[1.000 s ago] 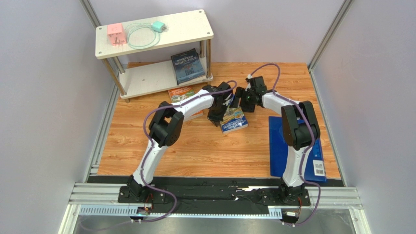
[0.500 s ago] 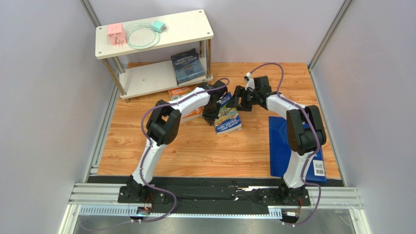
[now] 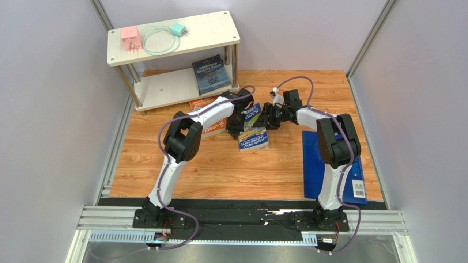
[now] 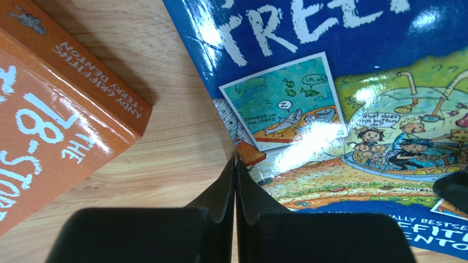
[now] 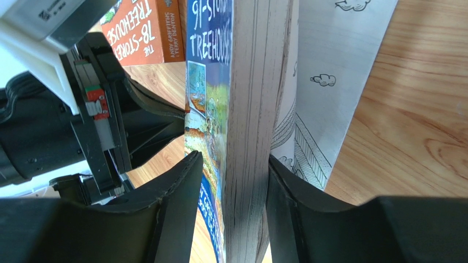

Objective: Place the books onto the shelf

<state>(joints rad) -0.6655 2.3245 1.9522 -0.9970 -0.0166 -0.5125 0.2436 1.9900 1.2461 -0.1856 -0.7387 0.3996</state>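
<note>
Found the shelf (image 3: 165,87) at the far-left corner of the surface (image 3: 219,170), with a slate blue book (image 3: 211,74) at the right end of its lower board. Noted a pink block (image 3: 131,38), a coiled cable (image 3: 159,41) and a teal plug (image 3: 178,29) on the top board.

Located an orange book (image 3: 204,104) flat on the surface just in front of the shelf, partly under the left arm (image 3: 187,142).

Checked the left claw (image 4: 235,167): fully closed, fingers (image 4: 219,192) pressed together, holding nothing. Found its tip set against the illustrated cover of the bright blue book (image 3: 252,116), apparently propping it.

Found that book near the middle of the far half of the surface, raised and tilted, with its cover toward the left arm and its long axis roughly from far edge toward near edge.

Checked the right claw (image 5: 233,164): partly closed, reaching in from the right, one finger (image 5: 176,197) on the cover side and the other against the page block, both seemingly in contact. Observed the loose back cover flapped outside the grip. Rated this as a hold on the book, firmness unconfirmed.

Recorded a plain blue sheet (image 3: 313,164) at the right edge, under the right arm (image 3: 335,142).

Judged the shelf to lie far-left of the held book, with the left arm between them and nearer the shelf. Expect a reach across by the right arm. Advise withdrawing the left claw first. Flagged the loose cover as a snag risk at the shelf post.
</note>
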